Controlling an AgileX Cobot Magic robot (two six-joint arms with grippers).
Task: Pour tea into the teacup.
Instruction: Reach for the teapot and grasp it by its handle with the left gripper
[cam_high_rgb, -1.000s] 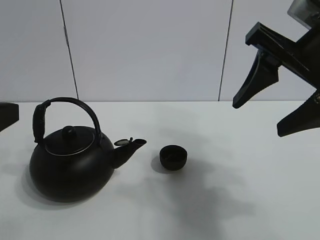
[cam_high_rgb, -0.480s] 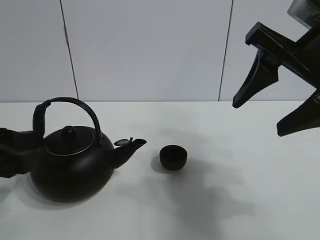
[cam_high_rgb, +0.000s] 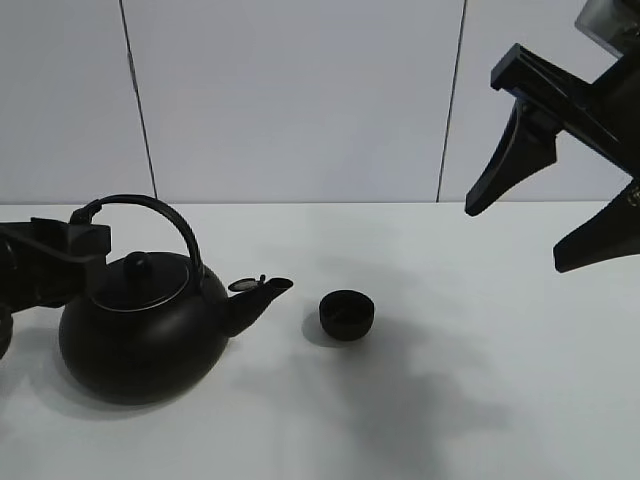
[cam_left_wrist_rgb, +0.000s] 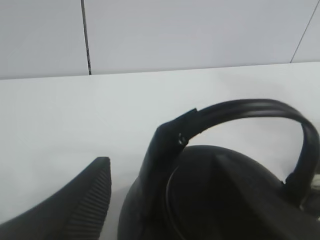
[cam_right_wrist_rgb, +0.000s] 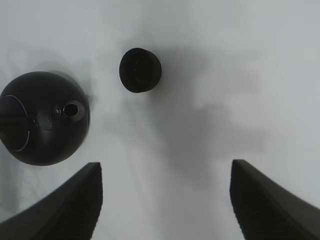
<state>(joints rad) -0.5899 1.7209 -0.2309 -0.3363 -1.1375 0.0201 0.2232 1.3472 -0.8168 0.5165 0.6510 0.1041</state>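
While the white tabletop (cam_high_rgb: 470, 440) holds only two dark things, the coming move turns on the left side. The big round black kettle with an arched handle (cam_high_rgb: 140, 335) stands at the left of the exterior view, its spout (cam_high_rgb: 262, 290) pointing right toward the small matte-black handleless teacup (cam_high_rgb: 347, 314). The teacup sits upright just beyond the spout tip, apart from it, with nothing visible inside.

The left gripper (cam_high_rgb: 70, 262) is at the kettle's rear, level with the foot of the handle on the side away from the spout. In its wrist view one ribbed finger (cam_left_wrist_rgb: 75, 205) shows, with bare table between it and the kettle (cam_left_wrist_rgb: 220, 200); the other finger cannot be made out against the black body. Judging by how far off-centre that finger stands, the jaws are spread and grip nothing yet.

The handle's arch (cam_left_wrist_rgb: 250, 107) runs along the same line as the spout, left to right across the exterior view, so the left gripper meets it end-on. This arm is much the nearer, so the lift is likely its job.

The right gripper (cam_high_rgb: 514, 241) hangs high at the right, well apart from both things, jaws spread wide and empty. Its wrist view looks straight down on the teacup (cam_right_wrist_rgb: 140, 70) and the kettle (cam_right_wrist_rgb: 45, 117).
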